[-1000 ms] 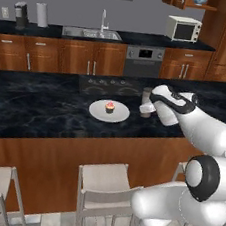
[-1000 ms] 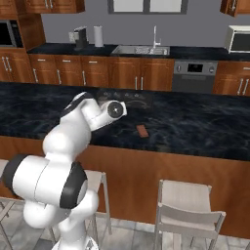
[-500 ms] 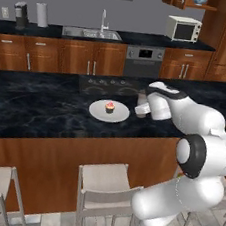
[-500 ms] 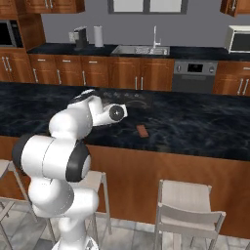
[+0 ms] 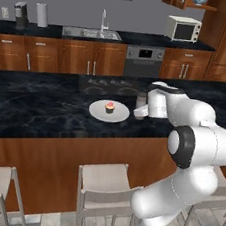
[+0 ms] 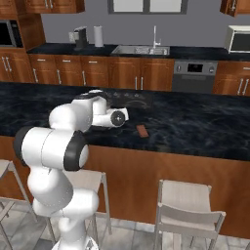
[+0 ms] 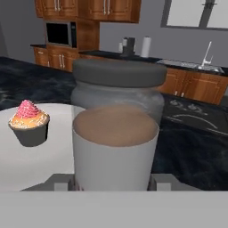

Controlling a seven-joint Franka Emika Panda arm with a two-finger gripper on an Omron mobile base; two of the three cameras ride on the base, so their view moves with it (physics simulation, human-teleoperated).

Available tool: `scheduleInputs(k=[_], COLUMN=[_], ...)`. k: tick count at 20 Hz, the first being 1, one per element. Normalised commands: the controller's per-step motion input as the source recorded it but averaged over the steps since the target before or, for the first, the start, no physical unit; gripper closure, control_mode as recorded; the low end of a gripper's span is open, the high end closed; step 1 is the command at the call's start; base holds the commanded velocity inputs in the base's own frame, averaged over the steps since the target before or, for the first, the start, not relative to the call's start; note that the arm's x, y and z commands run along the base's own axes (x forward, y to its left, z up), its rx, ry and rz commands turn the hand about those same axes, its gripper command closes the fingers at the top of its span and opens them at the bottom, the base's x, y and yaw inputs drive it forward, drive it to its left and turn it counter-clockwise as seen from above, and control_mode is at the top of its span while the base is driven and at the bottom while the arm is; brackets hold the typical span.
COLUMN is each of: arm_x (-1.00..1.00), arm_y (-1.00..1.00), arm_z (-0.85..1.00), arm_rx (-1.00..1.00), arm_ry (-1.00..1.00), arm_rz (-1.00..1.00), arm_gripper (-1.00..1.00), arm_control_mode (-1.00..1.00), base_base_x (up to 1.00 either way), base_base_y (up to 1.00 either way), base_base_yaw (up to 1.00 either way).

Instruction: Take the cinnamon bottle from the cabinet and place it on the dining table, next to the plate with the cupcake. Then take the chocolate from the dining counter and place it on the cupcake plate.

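The cinnamon bottle (image 7: 115,133), a clear jar of brown powder with a grey lid, stands upright between my fingertips (image 7: 61,181). My gripper (image 7: 112,182) is shut on its lower part. In the left base view the bottle (image 5: 140,103) is just right of the white plate (image 5: 96,112) with the pink-topped cupcake (image 5: 110,106), at or just above the dark counter, and my gripper (image 5: 141,112) holds it from the right. In the hand view the cupcake (image 7: 29,121) sits on the plate (image 7: 49,156) left of the bottle. The brown chocolate bar (image 6: 142,131) lies on the counter to the right of my hand.
The dark marble dining counter (image 5: 34,114) runs across both base views, with stools (image 5: 105,184) along its near side. The cooktop is set into it, and behind it are the sink (image 5: 93,32) and a microwave (image 5: 182,28) on the back counter.
My hand with the bottle has come slightly lower and closer to the plate's right edge, and my elbow has risen.
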Motion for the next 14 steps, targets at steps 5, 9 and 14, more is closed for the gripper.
scheduleInputs(k=[5, 9, 14], arm_x=[0.03, 0.0, -0.19], arm_y=[0.0, 0.0, 0.0], arm_z=[0.01, 0.32, 0.82], arm_rx=[0.0, 0.0, 0.0], arm_ry=[0.0, 0.0, 0.0], arm_rz=[0.0, 0.0, 0.0], arm_gripper=[-1.0, -1.0, -1.0], arm_control_mode=[-1.0, -1.0, -1.0], base_base_x=[0.0, 0.0, 0.0], base_base_y=[0.0, 0.0, 0.0], base_base_yaw=[0.0, 0.0, 0.0])
